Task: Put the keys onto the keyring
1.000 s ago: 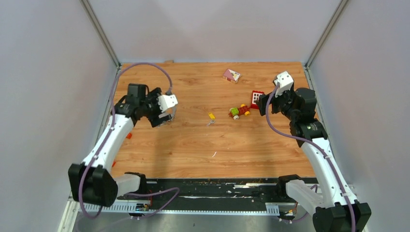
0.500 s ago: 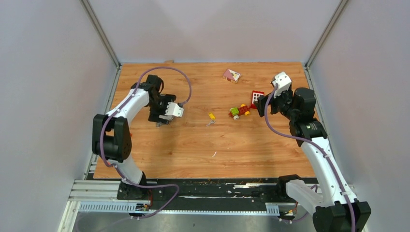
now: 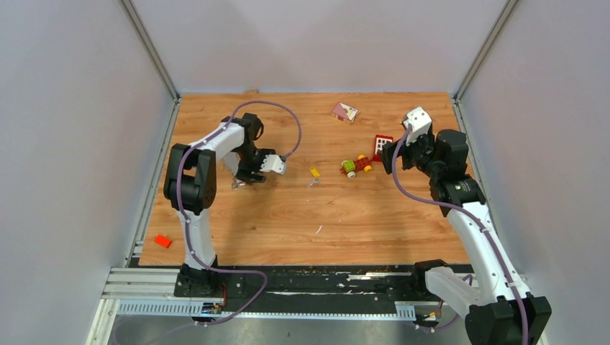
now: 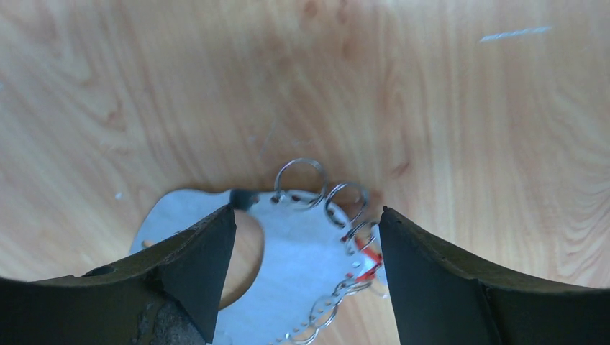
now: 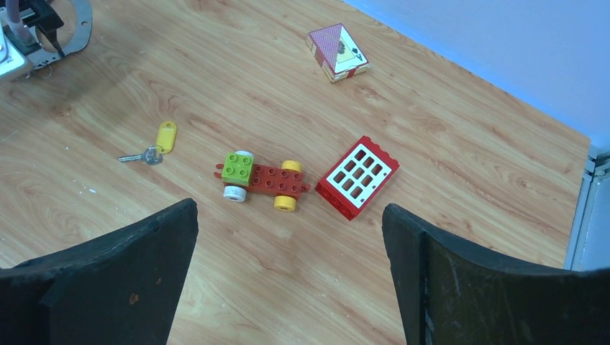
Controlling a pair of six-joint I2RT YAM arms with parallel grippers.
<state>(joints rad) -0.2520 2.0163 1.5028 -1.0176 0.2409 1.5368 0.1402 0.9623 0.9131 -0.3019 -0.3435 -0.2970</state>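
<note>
- We count two arms and two grippers, one of each per side.
- The left gripper (image 4: pixel 308 215) is low over the table (image 3: pixel 288 215), left of the middle. Its two fingers (image 4: pixel 194 273) are spread wide.
- One keyring (image 4: pixel 302 251) lies under that gripper. One finger sits over its hollow middle and the other is just beside its chain edge. We cannot tell whether either finger touches it.
- At least three small wire rings (image 4: pixel 300 159) stand along the keyring's outer edge.
- One scrap of red (image 4: pixel 365 249) shows among those rings. Too little of it is in view to say what it is.
- We see only one key plainly, the yellow key (image 5: pixel 161 142). It lies flat near the middle of the table, well apart from the keyring and near the car's green end.
- The right gripper (image 5: pixel 290 208) is held above the right side of the table. Its two fingers (image 5: pixel 122 273) are spread wide with nothing between them.
- One car (image 5: pixel 262 180) lies between the yellow key and one red block (image 5: pixel 357 176), just beside the block.
- One card box (image 5: pixel 338 52) lies farther back, apart from the rest.
- One small red piece (image 3: pixel 162 241) lies at the near left edge, too small for us to identify.
</note>
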